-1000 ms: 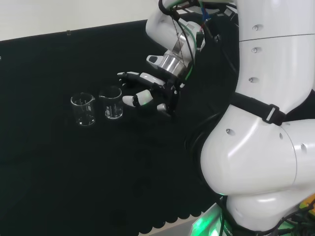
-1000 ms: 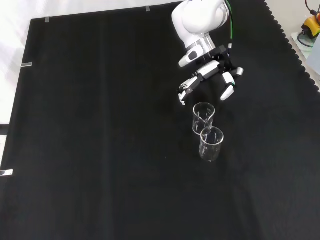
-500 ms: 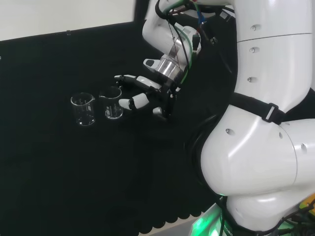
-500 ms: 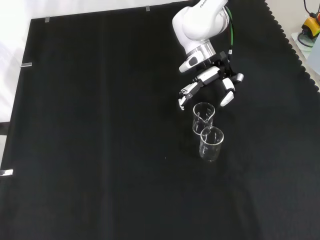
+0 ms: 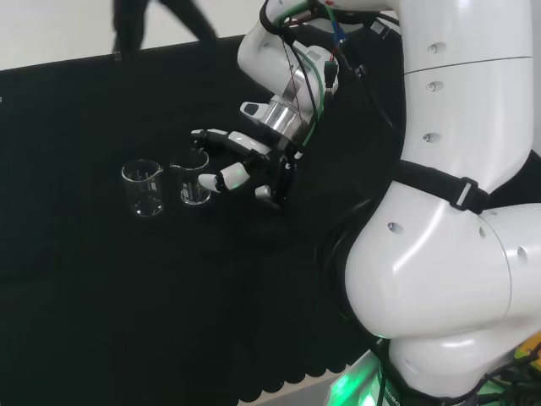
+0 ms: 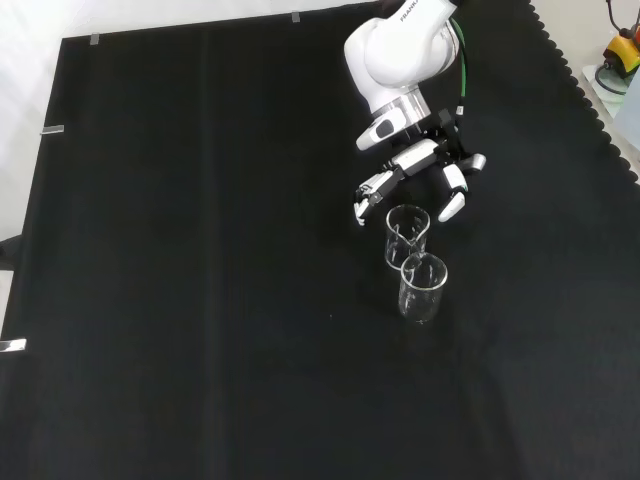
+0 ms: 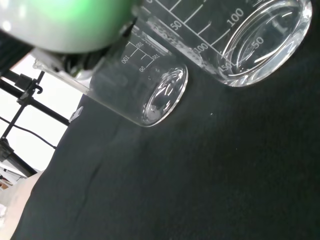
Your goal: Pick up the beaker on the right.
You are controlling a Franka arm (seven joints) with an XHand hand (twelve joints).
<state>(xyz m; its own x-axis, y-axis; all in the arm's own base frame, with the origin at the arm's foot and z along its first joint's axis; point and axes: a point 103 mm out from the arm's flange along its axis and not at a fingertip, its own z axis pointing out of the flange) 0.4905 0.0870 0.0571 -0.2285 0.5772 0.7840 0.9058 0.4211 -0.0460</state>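
Note:
Two clear glass beakers stand upright on the black cloth, close together. In the head view the right beaker [image 5: 194, 183] is nearest the hand [image 5: 245, 165], and the left beaker [image 5: 144, 188] stands beyond it. The hand is open, its fingers spread and reaching either side of the right beaker's rim, with nothing held. In the front view the hand [image 6: 420, 175] hovers just above the upper beaker [image 6: 406, 236], with the other beaker [image 6: 422, 287] below it. The wrist view has the near beaker [image 7: 260, 40] large and the far beaker [image 7: 145, 85] smaller behind it.
The arm's big white links [image 5: 448, 220] stand at the right of the head view. Black cloth [image 6: 200, 250] stretches wide around the beakers. The scalloped cloth edge [image 6: 600, 120] runs down the right of the front view.
The hand has moved closer to the right beaker, leftward in the head view and downward in the front view. Its fingers now flank the rim. Both beakers have stayed put.

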